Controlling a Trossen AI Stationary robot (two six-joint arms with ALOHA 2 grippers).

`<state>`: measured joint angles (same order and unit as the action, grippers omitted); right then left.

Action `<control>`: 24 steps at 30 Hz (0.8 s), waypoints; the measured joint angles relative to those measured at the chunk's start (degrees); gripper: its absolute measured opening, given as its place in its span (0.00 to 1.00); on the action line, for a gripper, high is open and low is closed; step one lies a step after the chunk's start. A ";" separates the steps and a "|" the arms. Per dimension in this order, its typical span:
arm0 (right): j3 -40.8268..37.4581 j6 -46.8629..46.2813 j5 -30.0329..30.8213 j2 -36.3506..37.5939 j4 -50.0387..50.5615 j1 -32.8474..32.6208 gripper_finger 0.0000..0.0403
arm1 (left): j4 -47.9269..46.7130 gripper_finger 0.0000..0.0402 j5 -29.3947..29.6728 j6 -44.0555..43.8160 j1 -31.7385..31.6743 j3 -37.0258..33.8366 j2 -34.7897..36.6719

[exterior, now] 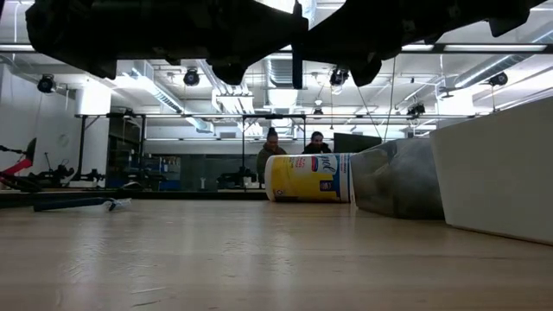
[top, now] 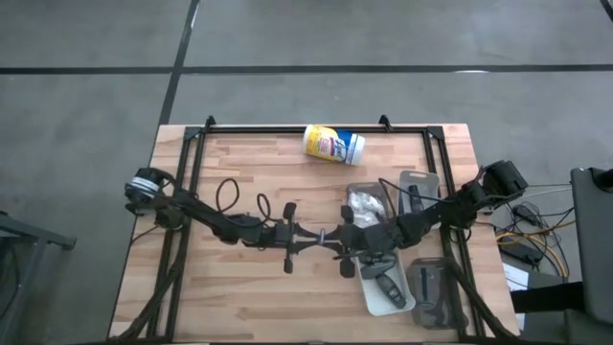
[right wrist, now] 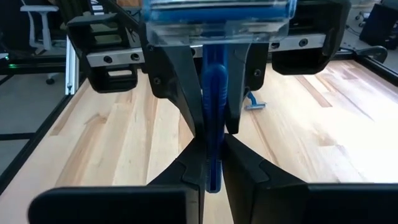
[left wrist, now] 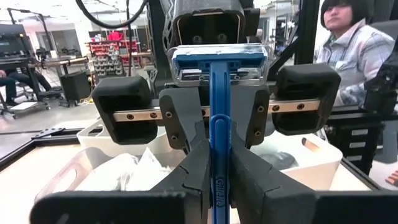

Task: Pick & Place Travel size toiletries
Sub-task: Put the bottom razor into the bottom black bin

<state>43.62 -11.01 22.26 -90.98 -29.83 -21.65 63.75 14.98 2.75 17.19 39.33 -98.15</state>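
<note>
One of the travel size toiletries, a blue razor [left wrist: 216, 124] with a clear-capped head [right wrist: 217, 15], stands upright in the air over the middle of the table, head up. My left gripper [top: 308, 235] and my right gripper [top: 333, 238] face each other, and both are shut on the razor's handle. White crinkly packets [top: 364, 203] lie in a clear tray, and dark items [top: 388, 287] lie in the nearer trays at the right. A second blue razor [right wrist: 255, 102] lies flat on the wood. My left gripper pinches the razor's blue handle [left wrist: 219, 180] between its two fingers, coming level from the table's left, fingers across the handle. The razor stands upright, lifted clear of the table. My right gripper pinches the same handle near its lower end [right wrist: 212, 168] between its two fingers, coming from the table's right and slanting slightly down, fingers across the handle.
A yellow-and-white canister [top: 333, 144] lies on its side near the far edge. Several clear trays [top: 419, 184] crowd the right side under my right arm. A dark frame [top: 192, 144] edges the table. A person [left wrist: 354, 43] sits beyond the table.
</note>
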 joint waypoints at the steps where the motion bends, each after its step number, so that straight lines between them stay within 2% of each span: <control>1: 0.00 -0.02 0.00 0.00 0.13 0.00 0.08 | -0.61 0.13 -0.02 0.01 0.00 -0.03 0.22; 14: 0.00 -0.68 0.00 0.42 0.91 -0.09 0.08 | -10.27 0.37 0.99 0.17 0.04 -0.28 4.93; 24: -0.01 -1.33 -0.91 4.29 7.46 -0.09 0.08 | -22.28 0.41 1.27 -0.94 0.13 -0.28 11.31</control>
<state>43.60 -12.33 21.35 -86.69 -22.37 -21.74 41.47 16.25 1.81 17.32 39.05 -86.83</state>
